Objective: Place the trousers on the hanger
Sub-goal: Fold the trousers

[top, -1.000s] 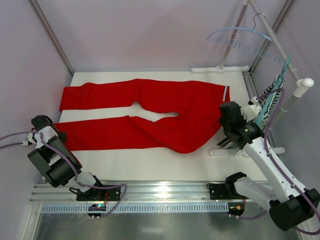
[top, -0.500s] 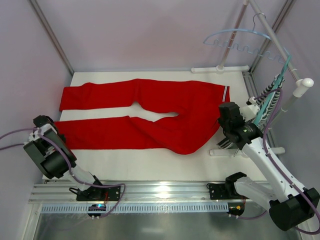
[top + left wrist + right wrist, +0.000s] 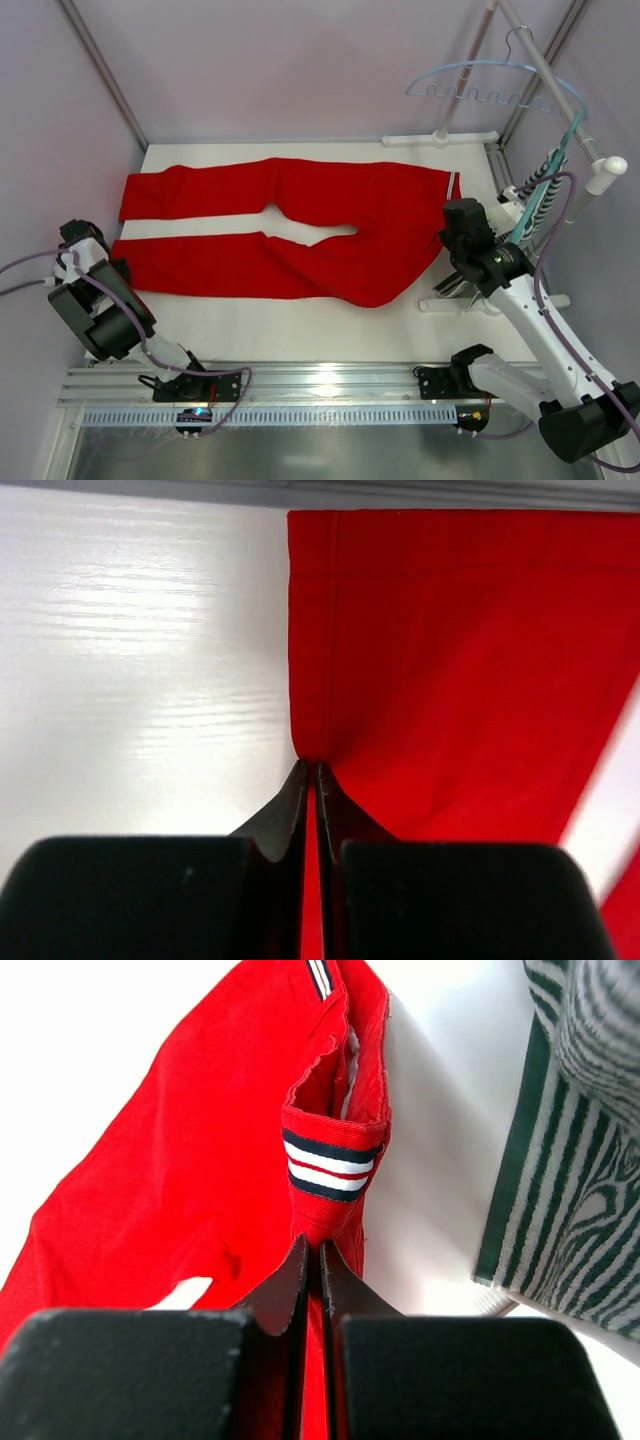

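The red trousers (image 3: 300, 225) stretch across the white table, legs pointing left, waistband held up at the right. My left gripper (image 3: 108, 262) is shut on the trousers (image 3: 440, 680) at the hem corner of the near leg, red cloth pinched between its fingers (image 3: 292, 800). At the waistband end, my right gripper (image 3: 452, 238) is shut on the trousers (image 3: 200, 1160) just below the striped trim (image 3: 330, 1165). The pale blue hanger (image 3: 490, 80) hangs by its hook from the rail at the back right, well above the cloth.
A green-and-white striped garment (image 3: 540, 185) on a teal hanger (image 3: 555, 170) hangs from the right rail, close to my right arm; it fills the right side of the right wrist view (image 3: 580, 1140). One of the rack's white feet (image 3: 440, 138) stands at the back, the other nearer the front at the right. Metal frame posts border the table.
My left gripper has closed on the hem corner of the near trouser leg. The pale blue hanger has swung slightly. The right arm has barely shifted.
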